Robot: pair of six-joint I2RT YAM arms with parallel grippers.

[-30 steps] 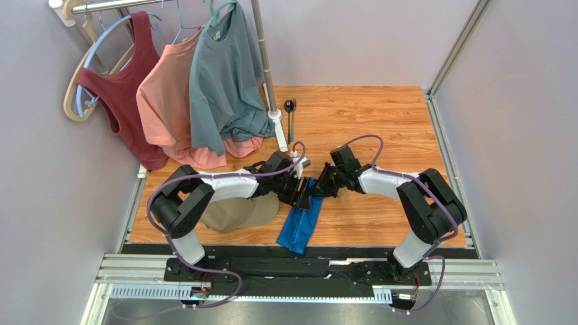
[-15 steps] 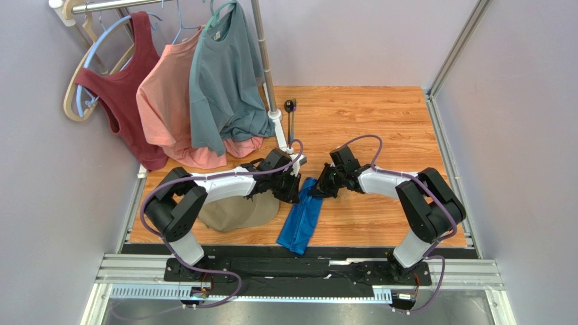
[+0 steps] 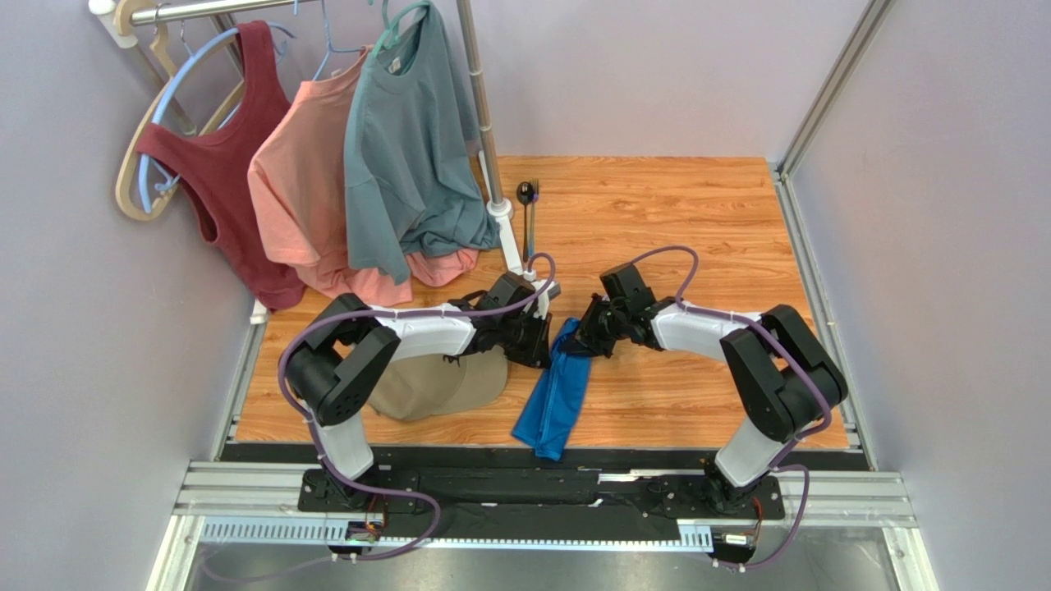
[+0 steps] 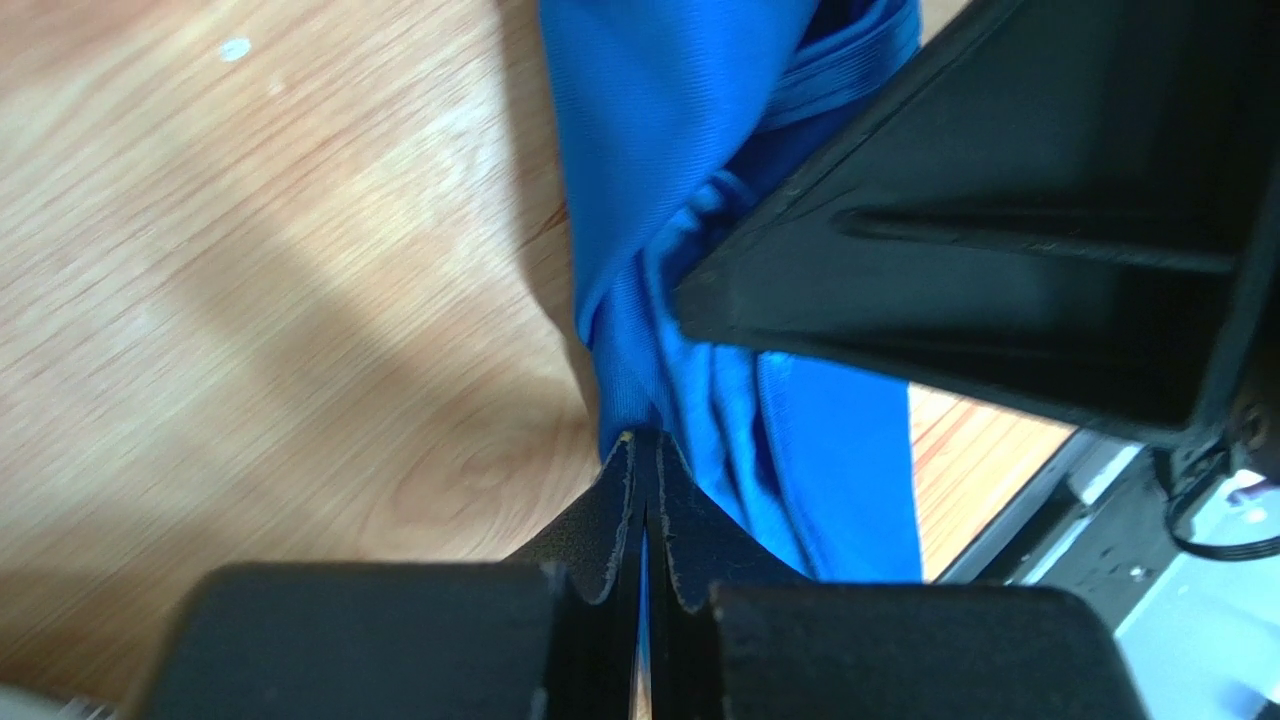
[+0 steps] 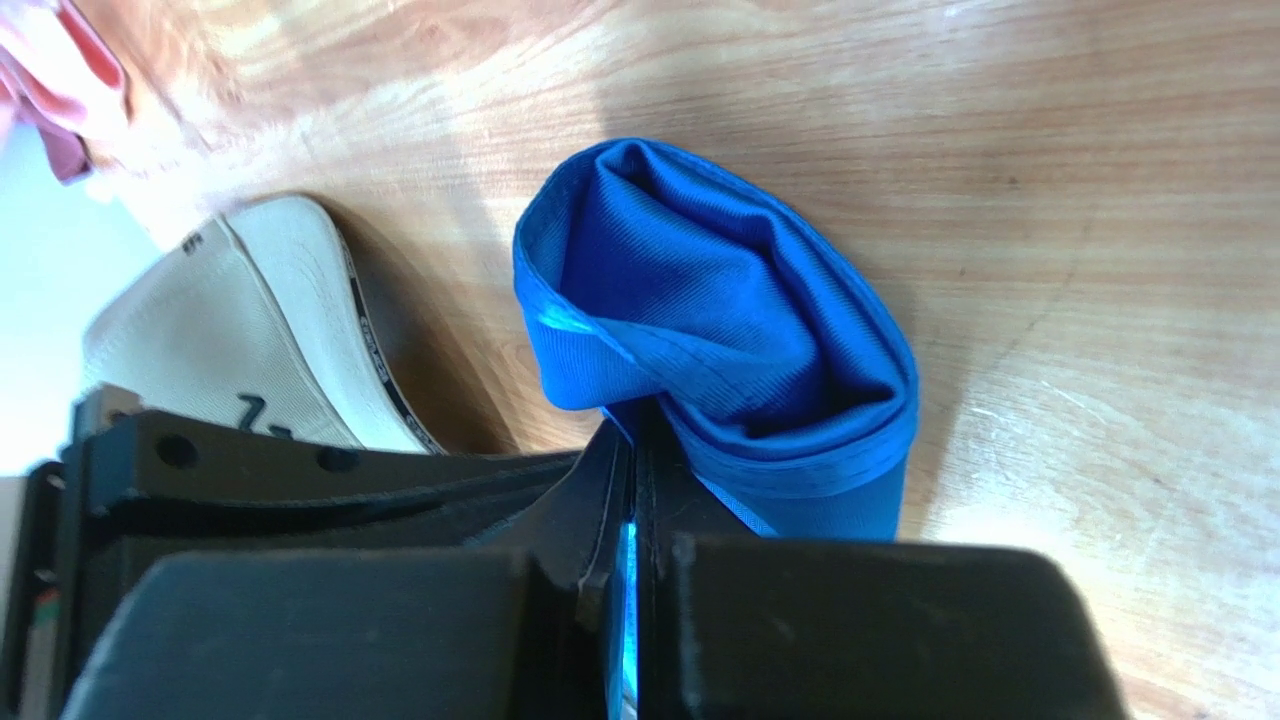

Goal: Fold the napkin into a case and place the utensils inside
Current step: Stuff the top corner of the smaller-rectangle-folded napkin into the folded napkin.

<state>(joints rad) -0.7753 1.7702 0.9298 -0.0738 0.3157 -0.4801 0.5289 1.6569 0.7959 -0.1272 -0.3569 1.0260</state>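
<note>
Above the table (image 3: 666, 209), in the top view, we saw both arms stretched low and inward from their bases, elbows bent outward, wrists meeting near the middle of the board. The left gripper (image 3: 538, 340) and the right gripper (image 3: 577, 340) stood just beside each other at the far end of the napkin (image 3: 553, 404). The napkin ran from them as a narrow bunched strip toward the near edge. The tan cap (image 3: 432, 384) lay partly under the left forearm, just left of the cloth. The utensils (image 3: 529, 212) lay farther back by the foot of the clothes rack (image 3: 507, 240), well apart from the napkin.

In the left wrist view, we found the left gripper (image 4: 646, 450) closed tight, its fingertips pressed together. The napkin (image 4: 676, 180) was gathered into a twist right at the tips and pinched there. The right gripper (image 4: 1022, 225) loomed dark on the right, against the same cloth.

In the right wrist view, the right gripper (image 5: 631, 435) was likewise clamped shut, with a sliver of blue showing between its fingers. It gripped the napkin (image 5: 721, 315), whose end curled in a loop over the wood. The left gripper (image 5: 301, 480) sat close on the left, with the tan cap (image 5: 256, 345) beyond it.
</note>
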